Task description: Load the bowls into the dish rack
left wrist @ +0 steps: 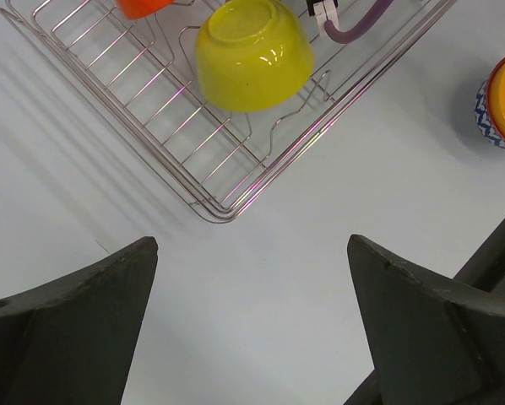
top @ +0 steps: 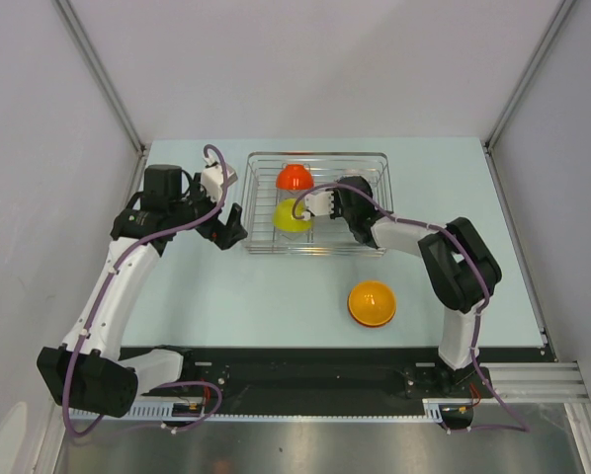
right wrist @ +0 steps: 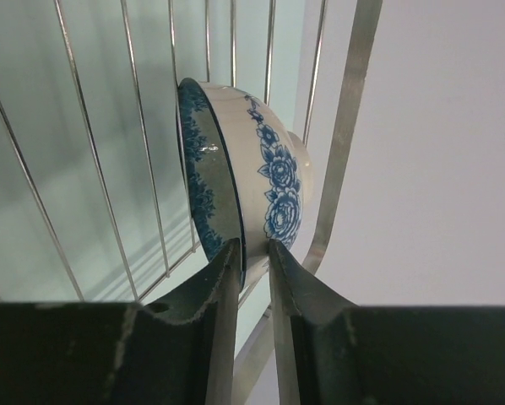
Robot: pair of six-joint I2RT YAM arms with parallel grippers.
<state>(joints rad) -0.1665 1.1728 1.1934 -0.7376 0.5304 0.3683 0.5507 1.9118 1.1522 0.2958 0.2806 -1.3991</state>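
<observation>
**Pale green worktop [top: 276, 296], grey walls: a bowl being set into the rack**

The right tool [right wrist: 251, 251] is narrow. Its fingers [right wrist: 219, 287] pinch the rim of a blue-and-white floral bowl [right wrist: 274, 177], one on each side. That bowl stands on edge among the thin wires of the dish rack [right wrist: 84, 169], with a heavier frame wire just beside it. From above, the tool hides the bowl.

A yellow bowl [left wrist: 252, 55] lies bottom up next to it in the rack. A red-orange bowl [top: 294, 177] sits towards the rack's far side. The rack stands at the far middle of the worktop.

The left tool [left wrist: 252, 243] is wide and holds nothing. It hangs over the bare worktop just off the rack's near left corner.

An orange bowl [top: 372, 303] with a blue-patterned outside sits on the worktop near the right arm, well apart from the rack and not yet loaded.

The step in hand looks like placing the floral bowl, which seems to be seated or nearly so. The next move calls for loosening the fingers, then drawing them back along the rim without tipping the bowl or catching the wires. After that, the orange bowl would be left to fetch.
</observation>
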